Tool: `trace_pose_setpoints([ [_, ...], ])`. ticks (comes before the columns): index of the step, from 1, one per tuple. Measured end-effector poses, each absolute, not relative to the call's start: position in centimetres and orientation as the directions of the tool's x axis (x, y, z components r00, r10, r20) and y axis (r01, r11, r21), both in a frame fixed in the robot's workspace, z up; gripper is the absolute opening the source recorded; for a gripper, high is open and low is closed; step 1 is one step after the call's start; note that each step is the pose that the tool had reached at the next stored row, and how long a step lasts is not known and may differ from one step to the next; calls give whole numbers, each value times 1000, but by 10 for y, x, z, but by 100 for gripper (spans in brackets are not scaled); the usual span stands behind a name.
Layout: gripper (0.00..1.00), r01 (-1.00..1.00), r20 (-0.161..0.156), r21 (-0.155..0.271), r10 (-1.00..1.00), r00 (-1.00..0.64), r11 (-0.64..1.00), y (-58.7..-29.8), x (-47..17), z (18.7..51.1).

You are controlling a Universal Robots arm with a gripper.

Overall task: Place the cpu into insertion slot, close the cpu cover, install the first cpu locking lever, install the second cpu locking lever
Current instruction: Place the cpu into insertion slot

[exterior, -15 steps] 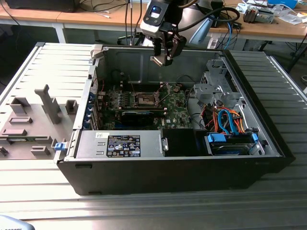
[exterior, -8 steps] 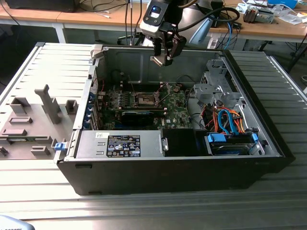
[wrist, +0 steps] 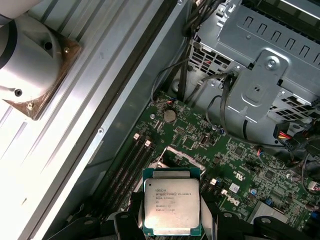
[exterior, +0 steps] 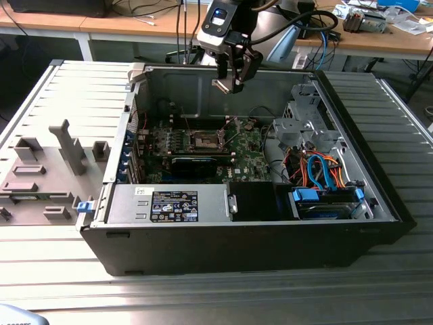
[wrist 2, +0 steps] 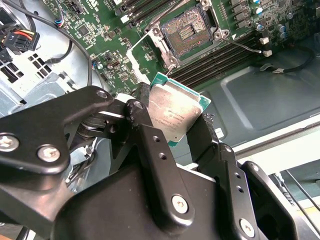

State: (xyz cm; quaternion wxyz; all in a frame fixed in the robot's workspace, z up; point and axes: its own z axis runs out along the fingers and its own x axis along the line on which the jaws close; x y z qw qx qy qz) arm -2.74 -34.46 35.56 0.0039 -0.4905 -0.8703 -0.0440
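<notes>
Over the far side of the computer case (exterior: 270, 250): pincer (exterior: 229, 82) clenched on the cpu (wrist: 171, 206); insertion slot (wrist 2: 187, 32) seemingly empty; no step completed.

My gripper (wrist 2: 172, 117) is matt black metal: chunky angular links and two flat fingers (wrist 2: 150, 150), pinned with round silver screws (wrist 2: 181, 202). In the exterior view, my wrist housing (exterior: 218, 20) above it is pale grey with a blue patch, and a thick black cable (exterior: 298, 24) loops off it.
</notes>
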Motion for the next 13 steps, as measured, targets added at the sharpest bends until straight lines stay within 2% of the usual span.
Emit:
trace_pose_setpoints([
  [13, 55, 859, 50, 73, 858, -511, 507, -345, -27, 356],
])
